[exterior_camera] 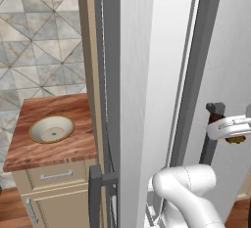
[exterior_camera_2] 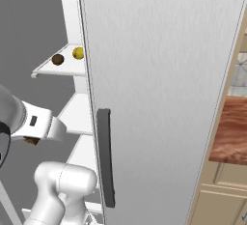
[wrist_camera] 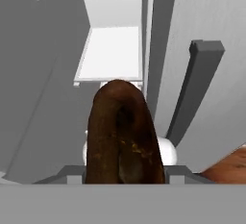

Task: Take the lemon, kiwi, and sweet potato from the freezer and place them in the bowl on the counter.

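Note:
A long dark brown sweet potato (wrist_camera: 122, 131) stands between my fingertips, and my gripper (wrist_camera: 124, 171) is shut on it. From the left base view, the sweet potato (exterior_camera: 237, 139) shows under my white hand, in front of the open freezer (exterior_camera: 132, 75). The yellow lemon (exterior_camera_2: 77, 53) and the brown kiwi (exterior_camera_2: 58, 59) lie side by side on an upper white freezer shelf (exterior_camera_2: 65, 67). The cream bowl (exterior_camera: 51, 128) sits empty on the wood counter (exterior_camera: 54, 151), left of the freezer door.
The open freezer door (exterior_camera_2: 159, 74) with its dark bar handle (exterior_camera_2: 105, 159) stands between my hand and the counter. A second dark handle (exterior_camera: 210, 144) is close by my hand. Lower white shelves (wrist_camera: 113, 52) lie ahead. Below the counter are drawers (exterior_camera: 56, 175).

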